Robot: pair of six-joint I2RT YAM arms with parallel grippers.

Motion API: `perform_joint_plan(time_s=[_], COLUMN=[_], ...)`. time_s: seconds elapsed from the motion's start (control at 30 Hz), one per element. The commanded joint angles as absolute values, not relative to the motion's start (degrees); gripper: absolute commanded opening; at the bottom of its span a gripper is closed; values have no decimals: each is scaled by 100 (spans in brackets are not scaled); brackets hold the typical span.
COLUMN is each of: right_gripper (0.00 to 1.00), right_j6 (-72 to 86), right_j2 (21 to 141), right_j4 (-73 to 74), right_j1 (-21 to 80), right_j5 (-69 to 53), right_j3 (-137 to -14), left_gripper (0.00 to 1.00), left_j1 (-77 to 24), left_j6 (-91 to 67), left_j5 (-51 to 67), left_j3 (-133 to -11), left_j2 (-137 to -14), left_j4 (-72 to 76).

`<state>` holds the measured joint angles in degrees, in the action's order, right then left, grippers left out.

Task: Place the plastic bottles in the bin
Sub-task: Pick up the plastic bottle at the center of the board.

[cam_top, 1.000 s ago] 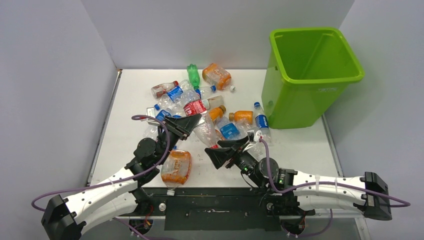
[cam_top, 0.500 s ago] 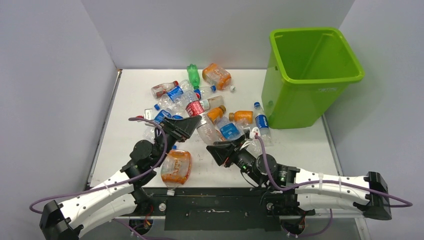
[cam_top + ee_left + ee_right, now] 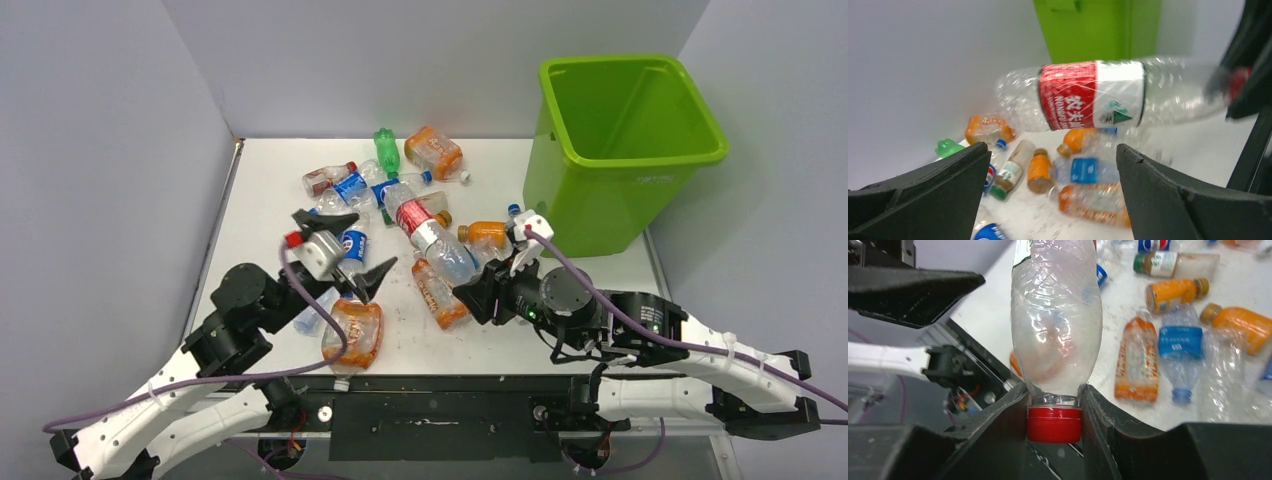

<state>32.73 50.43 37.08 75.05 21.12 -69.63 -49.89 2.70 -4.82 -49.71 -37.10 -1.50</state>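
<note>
The right gripper (image 3: 1054,401) has its black, wedge-shaped jaws clamped on the neck of a red-labelled bottle (image 3: 413,216), just above the ribbed red cap (image 3: 1054,424). The bottle is thin clear plastic, crumpled and dented so that its walls catch the light in creases, with a glossy red-and-white band round its middle. It is held off the white table (image 3: 260,200) and reaches out from the gripper over the heap. The left gripper (image 3: 1051,149) faces it with its two broad, matte black fingers standing wide apart. From the left wrist the bottle lies crosswise beyond the fingertips, not touching them.

The bin (image 3: 590,215) stands at the far right corner of the table, well apart from the held bottle. It is a smooth lime-green tub, rectangular, with a thick rolled rim and walls that taper downward.

The other bottles lie scattered on the tabletop. A green bottle (image 3: 386,148) sits at the far edge, with a squat, flattened orange-tinted bottle (image 3: 433,150) beside it. A blue-labelled bottle (image 3: 351,243) shows between the open left fingers. A crushed orange bottle (image 3: 353,333) lies near the front edge, and an orange-labelled bottle (image 3: 440,295) lies just beside the right gripper.
</note>
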Motion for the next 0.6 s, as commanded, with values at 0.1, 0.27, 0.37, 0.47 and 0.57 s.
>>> perform_joint_plan(time_s=[0.1,0.27,0.37,0.47,0.57], right_gripper=[5,5,5,5,5], right_j6=[3124,3019,3006,3014,3032], right_j2=[5599,5802,5909,5922,5908], right_j4=[5935,5967,5938,5929,5926], right_j1=[7506,7505,7508,7514,7512], right_j5=[1623,1232,1016,904,813], right_j3=[-7804,-8002,-8060,-8081,-8082], left_gripper=[96,96,96,96,98], left_j1=[-5935,-6488,-6639,-6757,-6811], left_j6=[4507,5325,5742,6039,6199], left_j5=[-68,-550,-748,-954,-1072], left_j3=[-5234,-5268,-5332,-5226,-5097], left_j2=[-4360,-4776,-5099,-5238,-5276], left_j4=[-2118,-2076,-2015,-1634,-1249])
